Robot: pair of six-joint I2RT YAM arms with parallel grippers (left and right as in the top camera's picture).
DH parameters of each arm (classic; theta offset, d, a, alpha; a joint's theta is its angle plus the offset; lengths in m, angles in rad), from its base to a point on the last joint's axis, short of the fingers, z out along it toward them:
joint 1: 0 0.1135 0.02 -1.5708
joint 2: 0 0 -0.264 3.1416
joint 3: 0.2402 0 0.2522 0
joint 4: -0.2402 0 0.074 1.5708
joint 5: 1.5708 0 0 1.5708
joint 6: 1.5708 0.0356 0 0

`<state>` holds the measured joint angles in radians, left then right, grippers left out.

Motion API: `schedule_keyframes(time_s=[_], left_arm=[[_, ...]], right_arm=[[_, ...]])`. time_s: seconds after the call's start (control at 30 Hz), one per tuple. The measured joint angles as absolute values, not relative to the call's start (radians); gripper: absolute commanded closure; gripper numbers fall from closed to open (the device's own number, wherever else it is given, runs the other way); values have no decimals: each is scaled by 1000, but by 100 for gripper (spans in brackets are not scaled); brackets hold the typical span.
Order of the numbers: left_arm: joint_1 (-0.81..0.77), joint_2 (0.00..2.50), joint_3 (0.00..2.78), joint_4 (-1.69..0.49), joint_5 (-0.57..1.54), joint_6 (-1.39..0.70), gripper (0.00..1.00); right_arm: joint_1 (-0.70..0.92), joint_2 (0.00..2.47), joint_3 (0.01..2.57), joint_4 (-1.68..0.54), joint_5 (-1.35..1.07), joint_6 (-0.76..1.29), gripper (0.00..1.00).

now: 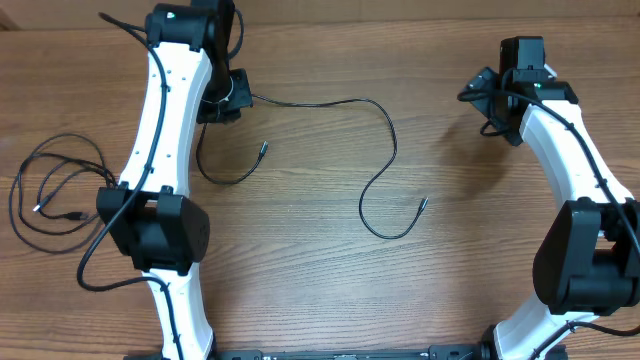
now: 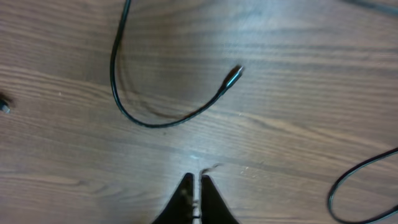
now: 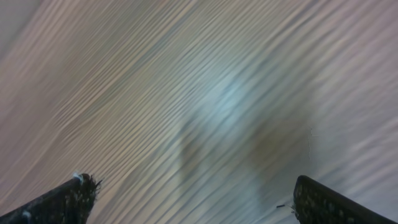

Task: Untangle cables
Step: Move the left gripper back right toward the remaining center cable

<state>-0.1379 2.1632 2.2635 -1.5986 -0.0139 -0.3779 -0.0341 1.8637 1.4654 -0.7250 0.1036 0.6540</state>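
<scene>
While the looped cable (image 1: 55, 190) lies at the far left of the surface (image 1: 320, 300), well apart from both jaws, the left jaws are closed, with nothing visible between them. Just ahead of them curves one plug end (image 2: 233, 76) of the second cable (image 1: 385, 125), which winds through the open middle. The right jaws stand wide open over bare wood, apart from it.

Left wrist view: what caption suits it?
Shut pincer over a wooden table, a black cable curling ahead.
</scene>
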Motion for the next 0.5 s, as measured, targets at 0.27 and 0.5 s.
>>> schedule_keyframes(time_s=[0.27,0.5], left_arm=[[-165,2278,2263,-1641,24,-287,91],[-210,2424,2263,-1638,57,-227,83]], right_arm=[[-33,1864,1465,-773,-196,655,0],[-33,1864,1465,-923,-265,653,0]])
